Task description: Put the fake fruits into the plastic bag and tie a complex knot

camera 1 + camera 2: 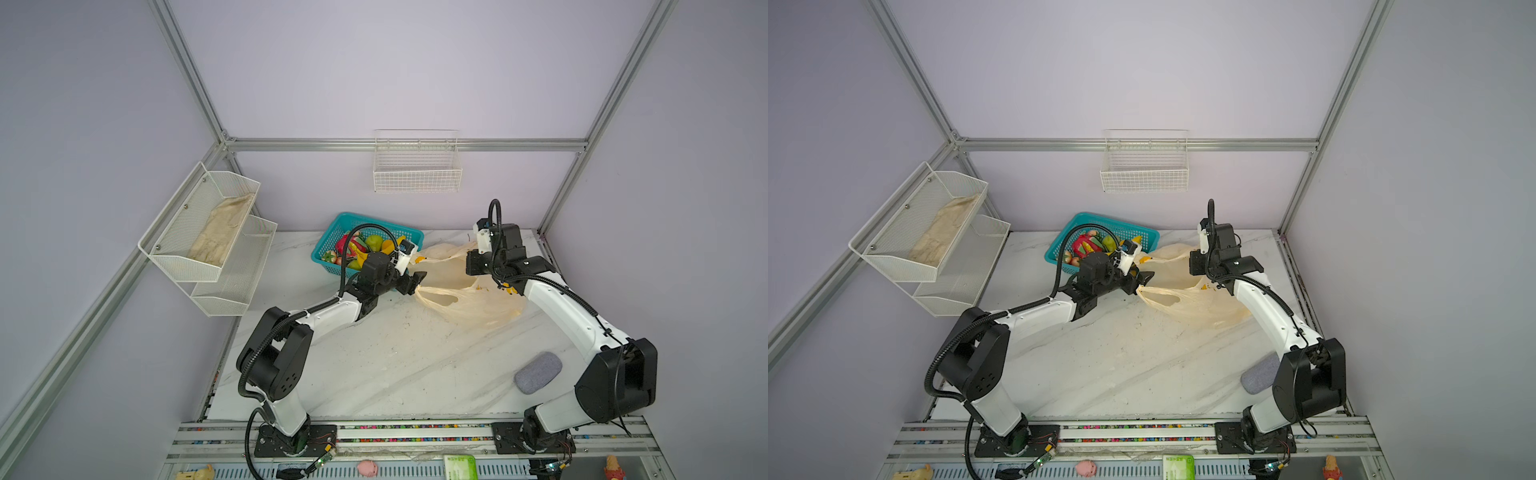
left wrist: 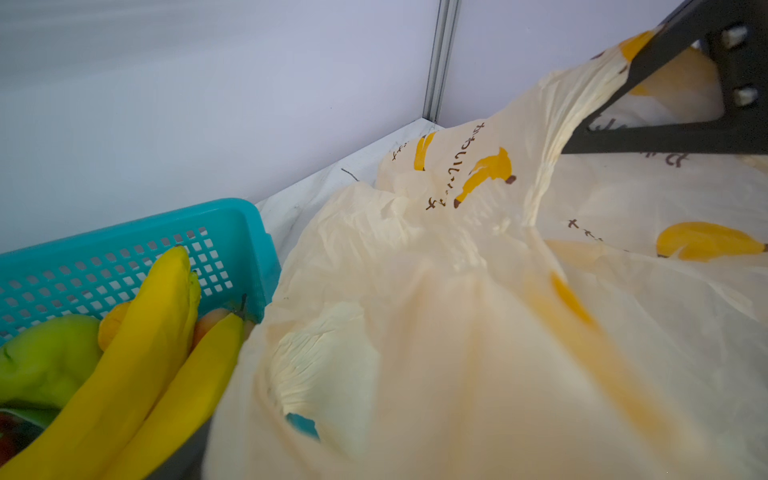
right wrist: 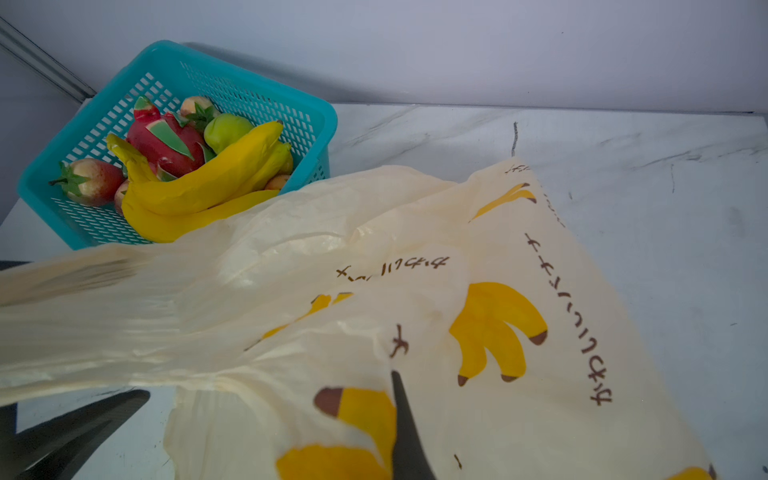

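"Plastic in your right end effector (image 1: pixel 469 268), is it?"

"Yes. My right end effector is clamped tight on the plastic bag (image 1: pixel 469 305). It pinches a strip of the rim and holds it up above the tabletop (image 1: pixel 374 365)."

"And the left?"

"My left end effector (image 1: pixel 417 283) has its jaws apart at the bag's near edge, just beside a handle loop (image 1: pixel 422 296). Whether a finger touches the film, I cannot tell."

"Where does the bag lie?"

"It is crumpled on the tabletop between my two end effectors, toward the back. One edge lies against the corner of the teal mesh basket (image 1: pixel 353 217). The handle loop lies open, not tied."

"And the fake fruits (image 1: pixel 374 242)?"

"Those I can see are in that basket. A yellow banana bunch (image 3: pixel 199 187) lies on top. Behind it are a red dragon fruit (image 3: pixel 166 141) and a green pear (image 3: pixel 226 129), and a strawberry (image 3: pixel 91 180) sits at the far end."
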`<state>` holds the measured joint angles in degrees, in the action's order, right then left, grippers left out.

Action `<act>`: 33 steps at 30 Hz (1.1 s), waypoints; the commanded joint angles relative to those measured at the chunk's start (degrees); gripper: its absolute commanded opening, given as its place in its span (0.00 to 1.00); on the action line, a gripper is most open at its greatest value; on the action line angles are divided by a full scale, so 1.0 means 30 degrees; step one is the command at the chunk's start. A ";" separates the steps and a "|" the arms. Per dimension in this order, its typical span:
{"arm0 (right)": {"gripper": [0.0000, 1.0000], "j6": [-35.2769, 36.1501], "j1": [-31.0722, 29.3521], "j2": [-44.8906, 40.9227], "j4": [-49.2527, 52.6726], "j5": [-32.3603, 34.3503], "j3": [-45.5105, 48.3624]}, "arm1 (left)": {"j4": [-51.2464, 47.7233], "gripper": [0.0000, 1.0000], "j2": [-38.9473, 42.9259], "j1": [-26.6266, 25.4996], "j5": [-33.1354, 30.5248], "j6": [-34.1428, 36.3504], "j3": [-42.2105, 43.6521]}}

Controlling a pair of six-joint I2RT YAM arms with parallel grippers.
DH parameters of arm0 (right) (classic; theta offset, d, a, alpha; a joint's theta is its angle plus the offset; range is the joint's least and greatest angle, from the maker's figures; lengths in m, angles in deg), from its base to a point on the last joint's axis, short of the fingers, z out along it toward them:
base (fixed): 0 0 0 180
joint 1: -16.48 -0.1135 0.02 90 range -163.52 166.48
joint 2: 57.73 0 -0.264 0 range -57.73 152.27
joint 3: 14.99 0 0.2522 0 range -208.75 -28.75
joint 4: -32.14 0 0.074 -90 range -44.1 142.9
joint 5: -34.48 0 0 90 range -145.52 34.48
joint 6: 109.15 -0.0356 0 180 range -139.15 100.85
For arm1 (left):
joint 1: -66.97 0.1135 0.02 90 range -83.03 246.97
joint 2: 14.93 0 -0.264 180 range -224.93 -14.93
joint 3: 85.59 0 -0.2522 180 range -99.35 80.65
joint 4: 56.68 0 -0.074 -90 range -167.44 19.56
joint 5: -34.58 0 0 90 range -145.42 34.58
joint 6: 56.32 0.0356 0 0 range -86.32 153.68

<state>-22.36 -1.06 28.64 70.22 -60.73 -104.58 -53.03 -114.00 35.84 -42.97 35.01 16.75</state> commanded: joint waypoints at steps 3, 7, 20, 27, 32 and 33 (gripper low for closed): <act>0.00 0.0849 0.0075 -0.0060 0.0984 0.0441 -0.0306 | 0.0794 0.86 0.0314 0.0721 0.1740 0.2357 -0.2277; 0.00 0.1081 0.0087 -0.0256 0.0955 0.0117 -0.0100 | 0.0383 0.86 0.0444 0.0971 0.2545 0.3490 -0.2488; 0.00 0.0987 0.0076 -0.0287 0.0946 0.1665 -0.0636 | 0.0703 0.27 -0.0501 0.0989 0.4269 0.1001 -0.3596; 0.00 0.1587 0.0046 -0.1286 0.0350 0.6357 0.0756 | -0.0961 0.05 -0.0832 0.1411 0.1802 -0.3248 -0.3425; 0.00 0.1713 -0.0069 -0.1257 -0.1055 0.5881 0.1528 | -0.1676 0.08 -0.1360 0.1527 0.3319 -0.5118 -0.3932; 0.00 0.1717 -0.0056 -0.1193 -0.1355 0.5562 0.1671 | -0.1930 0.11 -0.1433 0.1531 0.3805 -0.5128 -0.4108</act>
<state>-18.14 -1.61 25.73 69.02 -46.42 -100.95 -56.88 -117.91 39.20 -33.70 24.38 10.54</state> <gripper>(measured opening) 0.050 0.091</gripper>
